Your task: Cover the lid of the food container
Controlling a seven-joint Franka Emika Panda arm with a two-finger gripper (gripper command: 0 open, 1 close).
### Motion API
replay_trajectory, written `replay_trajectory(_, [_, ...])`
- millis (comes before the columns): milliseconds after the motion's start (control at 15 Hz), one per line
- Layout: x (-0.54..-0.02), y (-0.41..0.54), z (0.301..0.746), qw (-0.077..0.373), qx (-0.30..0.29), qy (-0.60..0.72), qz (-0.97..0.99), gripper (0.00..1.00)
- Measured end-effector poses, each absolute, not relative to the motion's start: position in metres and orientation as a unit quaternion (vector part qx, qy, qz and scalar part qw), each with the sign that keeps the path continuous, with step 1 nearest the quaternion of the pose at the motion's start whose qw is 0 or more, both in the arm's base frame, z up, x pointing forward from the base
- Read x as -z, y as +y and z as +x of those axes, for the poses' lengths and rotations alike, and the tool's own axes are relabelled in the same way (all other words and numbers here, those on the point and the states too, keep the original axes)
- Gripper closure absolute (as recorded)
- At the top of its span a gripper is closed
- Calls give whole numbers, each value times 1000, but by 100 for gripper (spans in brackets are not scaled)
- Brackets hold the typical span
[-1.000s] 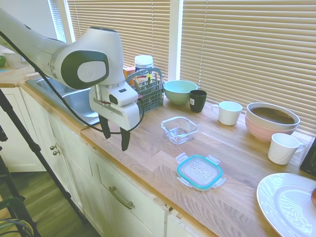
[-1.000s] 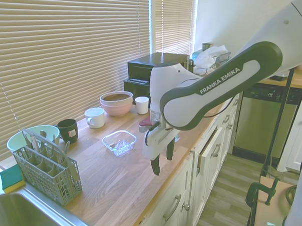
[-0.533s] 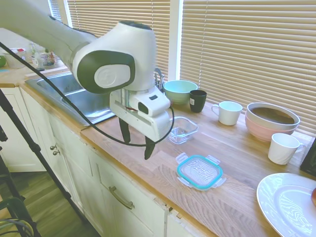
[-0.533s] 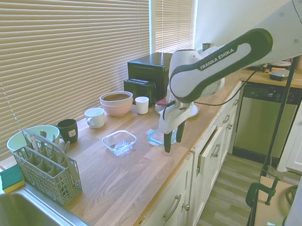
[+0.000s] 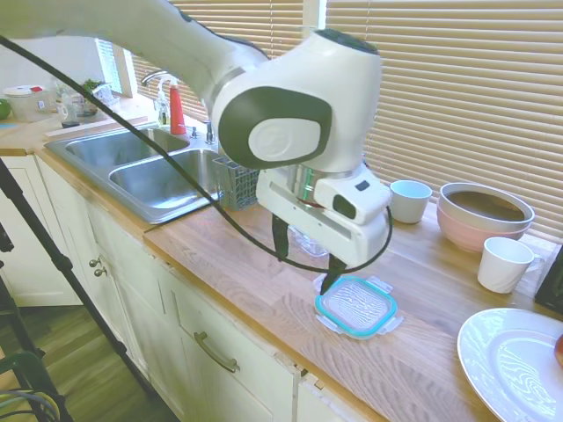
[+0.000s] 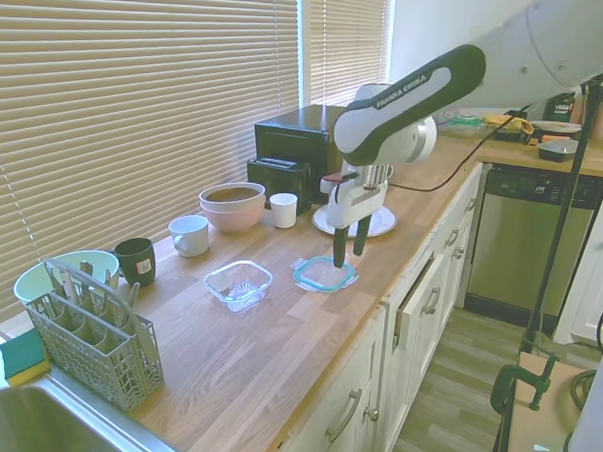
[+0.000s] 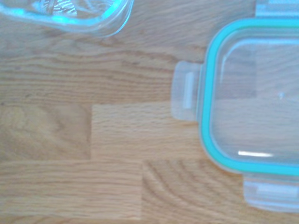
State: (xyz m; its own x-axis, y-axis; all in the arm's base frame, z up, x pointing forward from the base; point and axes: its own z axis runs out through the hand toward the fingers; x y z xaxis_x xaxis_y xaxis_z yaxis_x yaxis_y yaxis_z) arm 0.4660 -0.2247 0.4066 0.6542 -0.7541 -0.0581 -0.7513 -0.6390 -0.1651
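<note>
Arm hides most of food container [image 5: 305, 239].

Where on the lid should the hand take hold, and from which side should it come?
The lid lies flat on the counter, so a grip from the side finds little to hold. Probably best is to come from straight above and pinch the teal rim at one edge, between two snap tabs, as the tabs may flex. The open hand hovers by the edge facing the container.

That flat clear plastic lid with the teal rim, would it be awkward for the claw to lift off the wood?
Probably. The flat clear plastic lid with the teal rim lies flush on the wooden counter, leaving little edge to catch. Thin plastic looks light and might slide if nudged. Its snap tabs appear bendable.
</note>
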Motion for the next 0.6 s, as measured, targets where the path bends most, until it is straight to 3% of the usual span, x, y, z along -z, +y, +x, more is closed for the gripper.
replay_trajectory(600, [-367,-339,494,161,-14,390,-907,0])
